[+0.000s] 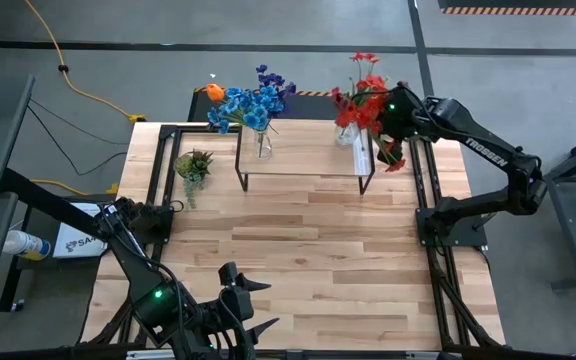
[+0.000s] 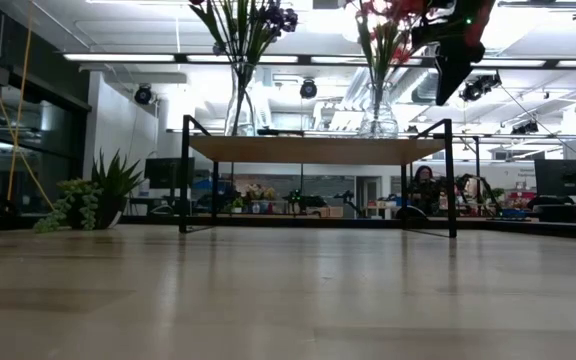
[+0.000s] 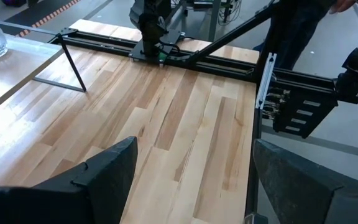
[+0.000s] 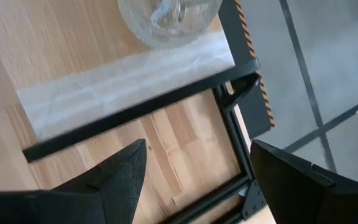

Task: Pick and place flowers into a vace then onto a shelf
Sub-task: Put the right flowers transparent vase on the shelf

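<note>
A: Pale wooden tabletop (image 1: 298,260), grey floor around it. The shelf (image 1: 303,160) sits upper centre of the high view, with two glass vases on it.

B: And the flowers?

A: Blue flowers (image 1: 253,105) upper centre-left, red flowers (image 1: 360,100) upper centre-right, stems upright. Both vases look already placed.

B: Which arm is nearer?

A: The right gripper (image 1: 393,135), jaws wide and empty, just beside the red vase (image 4: 169,18) at the shelf's right end. The left gripper (image 1: 246,305), also wide, waits at the bottom edge.

B: Obstacles?

A: Red blooms crowd the gripper; a spiky plant (image 1: 194,165) stands left of the shelf.
</note>
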